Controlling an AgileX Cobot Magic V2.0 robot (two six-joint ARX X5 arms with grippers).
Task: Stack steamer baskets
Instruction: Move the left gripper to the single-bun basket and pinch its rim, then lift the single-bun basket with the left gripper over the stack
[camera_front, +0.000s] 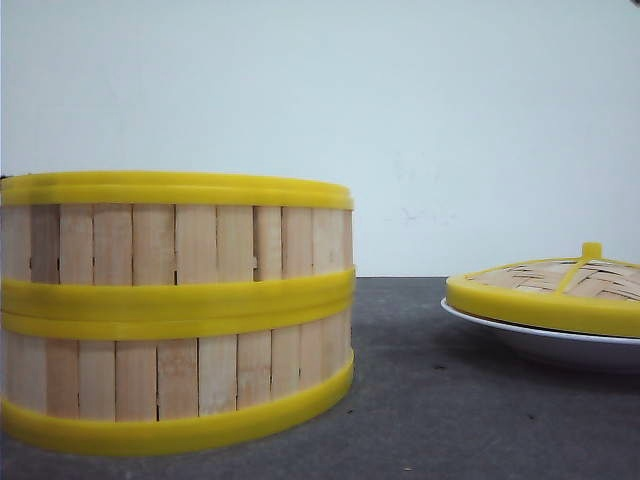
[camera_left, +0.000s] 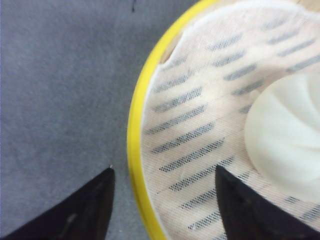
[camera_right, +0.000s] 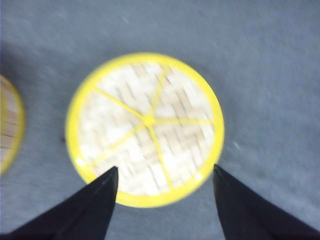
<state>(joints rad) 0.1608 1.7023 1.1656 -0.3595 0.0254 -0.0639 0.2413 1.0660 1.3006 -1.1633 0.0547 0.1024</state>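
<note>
From the front, two stacked steamer baskets (camera_front: 175, 315) stand left on the grey table (camera_front: 420, 400), bare cloth separating them from the lid (camera_front: 560, 290) on its plate (camera_front: 540, 345); the left gripper (camera_left: 162, 172), wide, straddles a basket's yellow rim (camera_left: 134, 135); the right gripper (camera_right: 165, 172), wide, hangs above the lid.

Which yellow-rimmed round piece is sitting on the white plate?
The woven lid at right sits on the plate; the two stacked baskets stand on the table.
</note>
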